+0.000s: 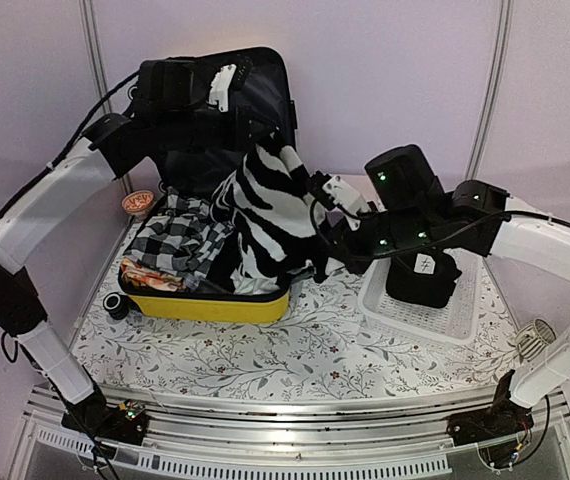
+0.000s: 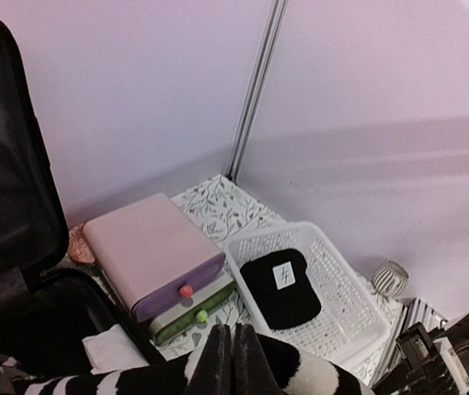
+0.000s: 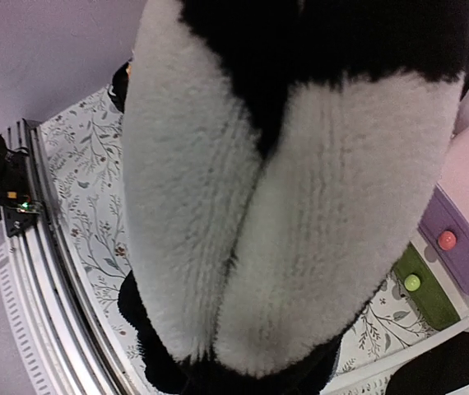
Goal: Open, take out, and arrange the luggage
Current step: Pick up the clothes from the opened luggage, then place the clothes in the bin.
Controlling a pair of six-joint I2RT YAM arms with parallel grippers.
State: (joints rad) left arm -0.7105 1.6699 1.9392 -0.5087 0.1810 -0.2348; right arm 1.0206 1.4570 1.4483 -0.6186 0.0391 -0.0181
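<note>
Hanging zebra fleece (image 1: 270,215) blocks passage between luggage (image 1: 205,306) and basket (image 1: 435,330); near tabletop (image 1: 295,355) open

Left arm (image 1: 45,200): raised from base, elbow out to the side, forearm angled inward, wrist high at rear.
Left gripper (image 2: 233,362): nearly horizontal, fingers (image 2: 218,362) pressed together, pinching cloth (image 1: 275,215).
Right arm (image 1: 545,245): elbow outward, forearm reaching toward centre.
Right gripper (image 1: 322,190): closed in the same cloth, fingers hidden in wrist view.

The luggage (image 1: 205,307) shell looks glossy, the striped fleece (image 1: 270,215) fuzzy, the basket (image 1: 470,315) plastic.
</note>
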